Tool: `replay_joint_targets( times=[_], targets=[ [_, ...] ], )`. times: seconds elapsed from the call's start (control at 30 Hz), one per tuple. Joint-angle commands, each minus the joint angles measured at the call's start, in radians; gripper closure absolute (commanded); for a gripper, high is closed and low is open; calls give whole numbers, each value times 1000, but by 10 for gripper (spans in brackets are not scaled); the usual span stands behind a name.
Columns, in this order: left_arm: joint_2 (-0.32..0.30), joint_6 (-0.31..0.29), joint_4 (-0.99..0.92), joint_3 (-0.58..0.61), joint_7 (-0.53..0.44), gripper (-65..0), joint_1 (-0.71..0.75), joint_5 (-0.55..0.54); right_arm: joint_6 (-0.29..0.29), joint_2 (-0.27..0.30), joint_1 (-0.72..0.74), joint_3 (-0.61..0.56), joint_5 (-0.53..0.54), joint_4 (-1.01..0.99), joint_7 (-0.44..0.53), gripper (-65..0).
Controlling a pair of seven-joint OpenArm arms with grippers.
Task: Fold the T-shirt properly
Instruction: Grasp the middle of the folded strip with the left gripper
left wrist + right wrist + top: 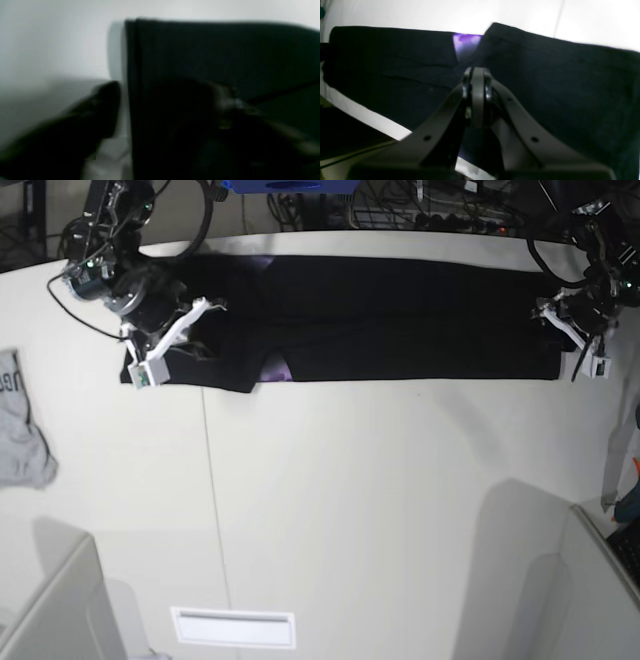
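The black T-shirt [400,320] lies folded into a long strip across the far side of the white table [350,500], and a purple print patch [281,371] peeks out at its near edge. My right gripper [477,73] hovers over the strip's left part, shut, with no cloth seen between its fingertips; the purple patch [466,41] lies just ahead of it. In the base view that gripper [175,335] sits at the strip's left end. My left gripper [162,92] is at the right end [572,340]. Blurred, its fingers stand apart across the T-shirt's [212,55] edge.
A small grey garment [20,435] with dark lettering lies at the table's left edge. Near the front lies a white rectangular plate [233,627]. Grey partitions [60,610] rise at both front corners. Cables and equipment [420,205] crowd the back edge.
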Motion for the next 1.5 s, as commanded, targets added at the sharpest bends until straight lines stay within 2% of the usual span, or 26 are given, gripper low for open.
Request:
replay_joint_targets(
  times=[0.0, 0.07, 0.1, 0.23, 0.37, 0.43, 0.53, 0.6, 0.7, 0.87, 1.07, 1.13, 1.27, 1.47],
  targets=[
    [6, -6, -27, 9, 102, -250, 19, 45, 4, 4, 5, 3, 17, 16, 19, 0],
    [3, -6, -35, 9, 102, -49, 19, 47, 4, 4, 5, 3, 17, 18, 19, 0],
    [3, -6, -29, 8, 100, 0, 19, 50, 4, 4, 5, 3, 17, 18, 19, 0],
    [2, -6, 39, -42, 105, 0, 19, 53, 3, 4, 5, 3, 17, 18, 19, 0],
    [6, -6, 255, -61, 106, 0, 71, 53, 3, 4, 5, 3, 17, 18, 19, 0],
    [20, 7, 368, -22, 106, 0, 113, 47, 3, 4, 5, 3, 17, 18, 19, 0],
    [68, 74, 499, 81, 106, 0, 160, 47, 3, 4, 5, 3, 17, 16, 21, 0],
    [99, 99, 543, 152, 106, 0, 176, 45, 3, 4, 6, 4, 17, 16, 21, 0],
    [141, 137, 563, 264, 106, 0, 180, 47, 3, 4, 6, 4, 17, 16, 21, 0],
    [218, 257, 563, 416, 103, 0, 173, 45, 3, 4, 5, 4, 17, 16, 21, 0],
    [289, 278, 557, 517, 105, 0, 142, 54, 3, 4, 5, 4, 17, 16, 21, 0],
    [292, 284, 557, 532, 105, 0, 137, 54, 3, 4, 5, 4, 17, 16, 21, 0],
    [292, 376, 557, 565, 100, 0, 134, 45, 3, 4, 5, 4, 17, 15, 21, 0],
    [293, 383, 557, 606, 102, 0, 113, 45, 3, 4, 5, 4, 17, 15, 21, 0]
  ],
)
